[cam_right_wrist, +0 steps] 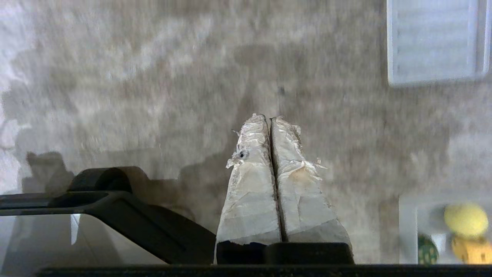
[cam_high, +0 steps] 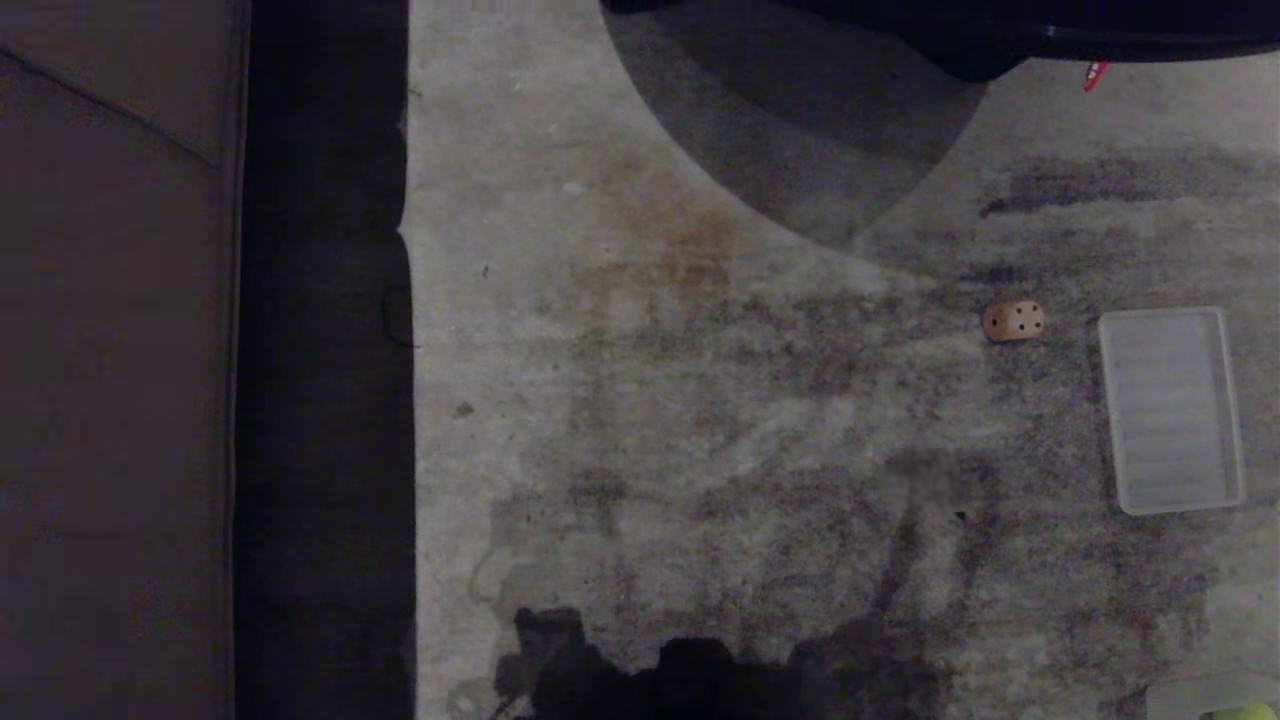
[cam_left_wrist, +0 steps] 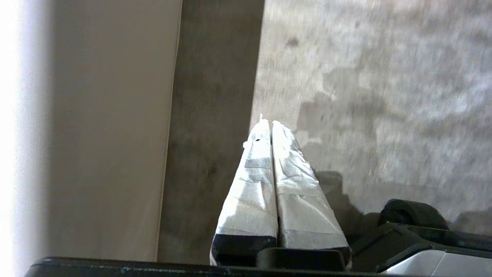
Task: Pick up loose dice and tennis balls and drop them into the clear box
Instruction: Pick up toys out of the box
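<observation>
Stained grey carpet [cam_high: 700, 420] covers the floor, bordered on one side by a dark strip and a brown piece of furniture [cam_high: 110, 360]. Out on the carpet a tan die [cam_high: 1013, 321] sits alone, just beside the flat ribbed lid [cam_high: 1170, 410] but not touching it. At the near edge of the head view only a corner of the clear box [cam_high: 1190, 695] shows, with a tennis ball [cam_high: 1240, 712] inside it. The right wrist view shows that box [cam_right_wrist: 408, 223] holding the ball [cam_right_wrist: 466, 220], a yellow die [cam_right_wrist: 472, 249] and a dark green die [cam_right_wrist: 427, 250].

The tan die looks light, rigid and smooth, with rounded corners that could slip from an off-centre pinch. The best hold is probably across two opposite flat faces, fingers coming straight down. As a cube it has no long axis; a four-dot face shows toward the camera, and its sides sit slightly askew to the lid's long edge. The lid's long axis runs away from the robot.

Both arms are moving. The left end effector [cam_left_wrist: 271, 122] has its taped fingers pressed together on nothing, above the carpet beside the furniture. The right end effector [cam_right_wrist: 269, 116] is likewise closed and empty, over bare carpet well apart from the die.
</observation>
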Robot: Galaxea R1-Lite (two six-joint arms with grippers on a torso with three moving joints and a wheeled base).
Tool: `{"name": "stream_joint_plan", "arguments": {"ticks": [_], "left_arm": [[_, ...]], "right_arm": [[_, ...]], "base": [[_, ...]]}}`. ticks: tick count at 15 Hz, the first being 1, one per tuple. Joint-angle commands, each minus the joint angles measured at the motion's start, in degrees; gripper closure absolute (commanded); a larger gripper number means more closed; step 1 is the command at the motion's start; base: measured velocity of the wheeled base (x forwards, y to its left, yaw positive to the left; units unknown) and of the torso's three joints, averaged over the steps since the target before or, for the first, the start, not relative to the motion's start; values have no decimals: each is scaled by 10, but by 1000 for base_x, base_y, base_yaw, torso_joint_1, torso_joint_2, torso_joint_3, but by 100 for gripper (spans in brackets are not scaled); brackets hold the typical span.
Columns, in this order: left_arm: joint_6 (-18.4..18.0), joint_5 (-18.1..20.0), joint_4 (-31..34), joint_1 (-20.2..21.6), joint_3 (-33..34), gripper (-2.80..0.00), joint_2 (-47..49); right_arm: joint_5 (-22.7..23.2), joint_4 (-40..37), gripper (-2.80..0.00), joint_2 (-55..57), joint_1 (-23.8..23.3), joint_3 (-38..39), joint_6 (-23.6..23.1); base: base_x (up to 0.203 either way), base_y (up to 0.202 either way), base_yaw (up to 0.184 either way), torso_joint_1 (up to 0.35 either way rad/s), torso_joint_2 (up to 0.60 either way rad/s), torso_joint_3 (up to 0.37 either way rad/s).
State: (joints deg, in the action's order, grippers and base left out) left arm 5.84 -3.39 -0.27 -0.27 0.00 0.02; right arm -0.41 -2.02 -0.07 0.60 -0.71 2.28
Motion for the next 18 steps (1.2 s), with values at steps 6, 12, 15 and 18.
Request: {"name": "stream_joint_plan", "arguments": {"ticks": [6, 12, 15, 18], "left_arm": [[0, 0, 1, 0, 1, 0, 1], [1, -1, 1, 0, 1, 0, 1], [0, -1, 1, 0, 1, 0, 1], [0, -1, 1, 0, 1, 0, 1]], "right_arm": [[0, 0, 0, 1, 0, 0, 0], [0, 0, 0, 1, 0, 0, 1], [0, 0, 0, 1, 0, 0, 1], [0, 0, 0, 1, 0, 0, 1]], "base": [[183, 0, -1, 3, 1, 3], [135, 0, 0, 1, 3, 2], [0, 0, 0, 0, 0, 0], [0, 3, -19, 1, -2, 1]]}}
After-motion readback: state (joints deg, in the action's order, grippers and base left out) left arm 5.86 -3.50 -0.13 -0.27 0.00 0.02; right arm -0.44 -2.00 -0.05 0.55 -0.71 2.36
